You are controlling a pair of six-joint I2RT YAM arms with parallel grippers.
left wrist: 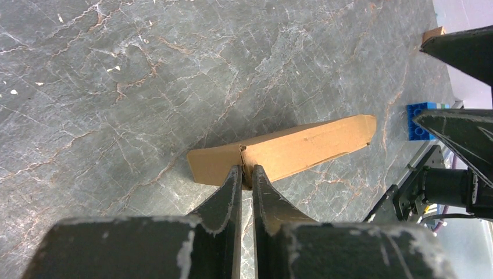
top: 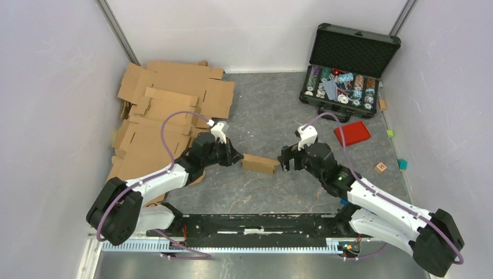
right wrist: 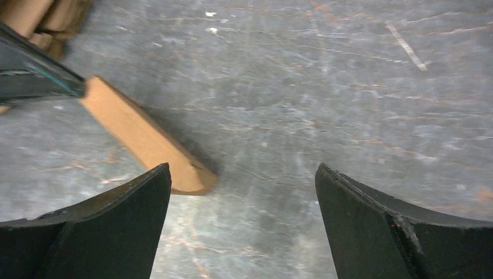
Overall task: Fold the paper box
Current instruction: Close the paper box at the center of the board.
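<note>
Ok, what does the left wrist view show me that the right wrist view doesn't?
Only the left wrist view: a blue block off to the side. Only the right wrist view: the box's end at one fingertip of the right hand but not gripped, and cardboard sheets in the corner. Both: the left hand's fingertips on the paper box, the right hand wide open, and the box lying on the grey table.
</note>
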